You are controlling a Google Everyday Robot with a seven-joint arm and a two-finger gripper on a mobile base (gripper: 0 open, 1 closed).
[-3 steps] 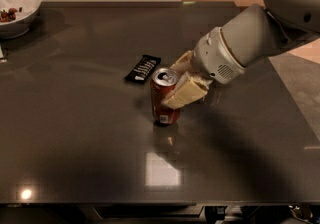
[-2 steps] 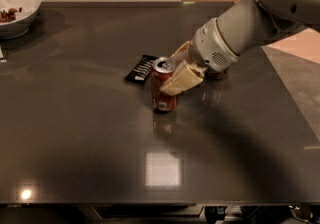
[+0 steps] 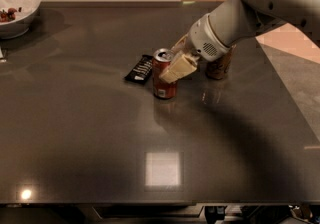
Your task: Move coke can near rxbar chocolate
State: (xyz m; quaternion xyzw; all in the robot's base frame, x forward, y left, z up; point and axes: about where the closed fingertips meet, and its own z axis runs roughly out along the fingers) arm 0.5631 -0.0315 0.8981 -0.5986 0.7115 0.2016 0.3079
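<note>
The red coke can [image 3: 161,82] stands upright near the middle of the dark table [image 3: 90,133], its base at or just above the surface. My gripper [image 3: 171,63] comes in from the upper right and is shut on the can's upper part; one tan finger [image 3: 179,67] lies across its front right side. The rxbar chocolate [image 3: 140,68], a flat black bar with white stripes, lies just left of the can, a small gap between them.
A brownish-tan can [image 3: 219,66] stands right of the gripper, partly hidden behind the white arm [image 3: 235,23]. A white bowl [image 3: 17,15] with dark bits sits at the far left corner. The table's right edge runs close behind the arm.
The gripper has carried the coke can away from the camera and slightly left, ending right beside the rxbar chocolate. The bar and the brownish can have not moved.
</note>
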